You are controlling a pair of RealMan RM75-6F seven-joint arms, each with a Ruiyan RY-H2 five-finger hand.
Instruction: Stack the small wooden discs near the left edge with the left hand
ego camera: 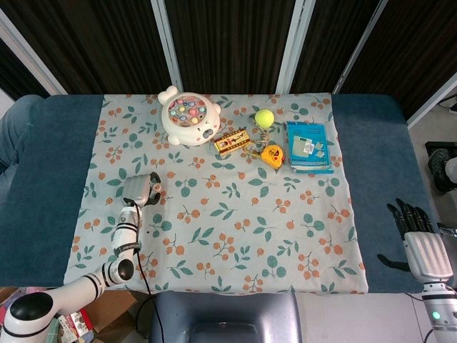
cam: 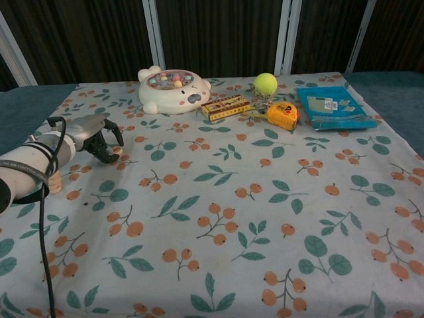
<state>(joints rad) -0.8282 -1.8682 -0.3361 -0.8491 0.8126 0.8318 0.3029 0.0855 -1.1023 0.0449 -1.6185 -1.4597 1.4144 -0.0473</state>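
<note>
Discs first: my stack [cam: 53,184] near the cloth's left edge stands with its long axis upright (mostly hidden behind my left forearm in the chest view). My left hand [cam: 99,137] has its fingers curled down around a loose disc [cam: 117,150]; whether they grip it, I cannot tell. My right hand [ego camera: 421,243] rests off the cloth, fingers apart, holding nothing.

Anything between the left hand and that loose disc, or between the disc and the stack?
Nothing visible. The left hand is right at the loose disc; only bare cloth shows toward the stack, which the forearm mostly hides.
</note>
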